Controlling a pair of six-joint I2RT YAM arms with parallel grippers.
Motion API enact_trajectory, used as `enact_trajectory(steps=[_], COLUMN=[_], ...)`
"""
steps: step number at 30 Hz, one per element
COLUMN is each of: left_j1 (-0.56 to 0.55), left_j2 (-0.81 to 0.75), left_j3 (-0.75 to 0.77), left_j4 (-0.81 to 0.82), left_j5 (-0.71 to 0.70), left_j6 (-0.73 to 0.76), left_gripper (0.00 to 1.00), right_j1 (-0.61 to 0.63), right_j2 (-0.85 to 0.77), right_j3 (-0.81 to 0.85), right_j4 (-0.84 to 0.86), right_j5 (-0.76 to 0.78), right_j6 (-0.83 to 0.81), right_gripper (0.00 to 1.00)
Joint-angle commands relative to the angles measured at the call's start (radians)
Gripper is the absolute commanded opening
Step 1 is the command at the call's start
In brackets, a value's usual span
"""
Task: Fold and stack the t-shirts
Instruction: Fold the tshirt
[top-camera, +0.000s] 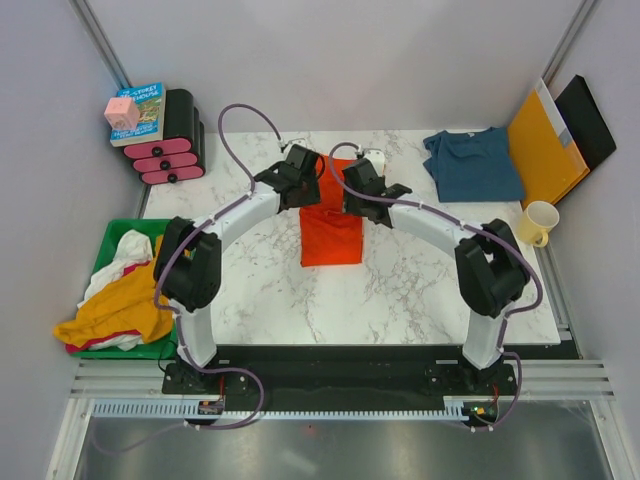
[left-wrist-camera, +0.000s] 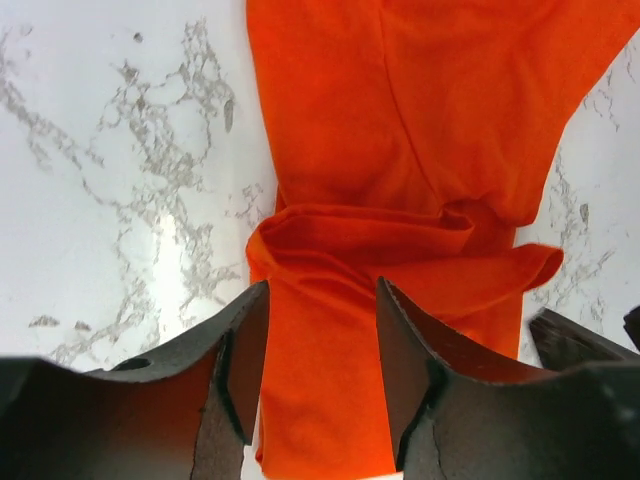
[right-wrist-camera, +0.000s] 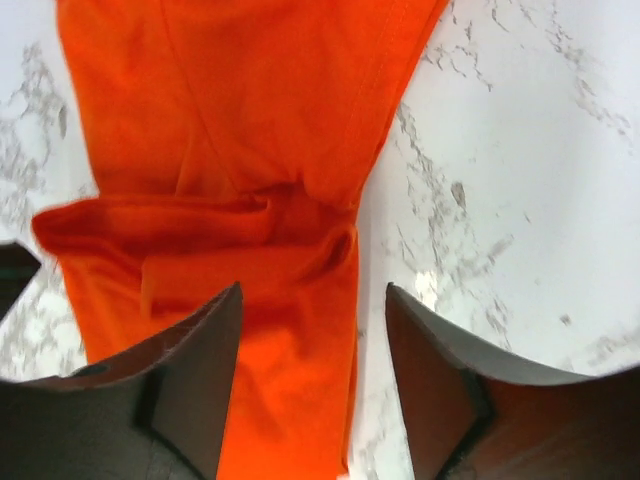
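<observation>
Marble table (top-camera: 420, 290): orange-red t-shirt (top-camera: 331, 235) lies centre, toward the far edge, folded into a narrow strip with its long axis near-to-far and its middle bunched. Left gripper (left-wrist-camera: 320, 340) and right gripper (right-wrist-camera: 312, 350) are about half open over that part, pinching nothing. Teal t-shirt (top-camera: 472, 163) at the far-right corner looks folded, so the orange-red one's fold and the stacking are left.

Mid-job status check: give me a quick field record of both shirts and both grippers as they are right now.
orange-red t-shirt: centre of table, folded into a narrow strip, fabric bunched near its middle
teal-blue t-shirt: far right of table, folded into a compact rectangle, apart from the orange-red one
left gripper: open, over the strip's middle, fabric showing between its fingers
right gripper: open, also at the middle, over the strip's right edge
stack: not yet made
</observation>
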Motion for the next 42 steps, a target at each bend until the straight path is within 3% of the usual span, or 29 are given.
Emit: enact_trajectory(steps=[1, 2, 3, 4, 6, 21, 31, 34, 37, 38, 40, 41, 42], left_j1=[-0.008, -0.011, -0.015, -0.022, -0.027, -0.044, -0.044, -0.044, -0.044, -0.045, -0.044, -0.044, -0.044], left_j2=[-0.142, -0.174, -0.188, -0.198, -0.207, -0.212, -0.189, -0.198, -0.248, -0.265, -0.316, -0.330, -0.357], left_j3=[-0.111, -0.172, -0.203, -0.232, -0.297, -0.369, -0.389, -0.397, -0.418, -0.426, -0.446, -0.458, -0.464], left_j4=[0.010, 0.018, 0.041, 0.052, 0.076, 0.081, 0.079, 0.082, 0.098, 0.105, 0.122, 0.124, 0.125], left_j5=[0.011, 0.020, 0.026, 0.038, 0.055, 0.115, 0.109, 0.100, 0.080, 0.077, 0.072, 0.075, 0.078], left_j6=[-0.058, -0.084, -0.094, -0.103, -0.124, -0.129, -0.120, -0.120, -0.115, -0.111, -0.098, -0.094, -0.092], left_gripper=[0.49, 0.43, 0.34, 0.16, 0.05, 0.02, 0.02, 0.02, 0.07, 0.16, 0.22, 0.27, 0.30], right_j1=[0.057, 0.068, 0.071, 0.075, 0.082, 0.046, -0.007, -0.001, 0.013, 0.013, 0.017, 0.022, 0.034], right_j2=[-0.150, -0.158, -0.161, -0.152, -0.130, 0.181, 0.287, 0.223, 0.079, 0.044, -0.061, -0.120, -0.150], right_j3=[-0.146, -0.173, -0.191, -0.214, -0.215, 0.110, 0.178, 0.140, 0.053, 0.025, -0.009, -0.039, -0.058], right_j4=[0.063, 0.073, 0.083, 0.095, 0.095, 0.074, 0.063, 0.112, 0.172, 0.173, 0.170, 0.152, 0.140], right_j5=[-0.001, -0.013, -0.031, -0.041, -0.058, -0.078, -0.056, -0.048, -0.035, -0.039, -0.047, -0.048, -0.035], right_j6=[0.020, 0.029, 0.049, 0.055, 0.069, 0.051, 0.060, 0.013, -0.015, -0.017, -0.021, -0.023, -0.023], right_gripper=[0.49, 0.39, 0.18, 0.09, 0.00, 0.00, 0.00, 0.00, 0.09, 0.23, 0.37, 0.49, 0.54])
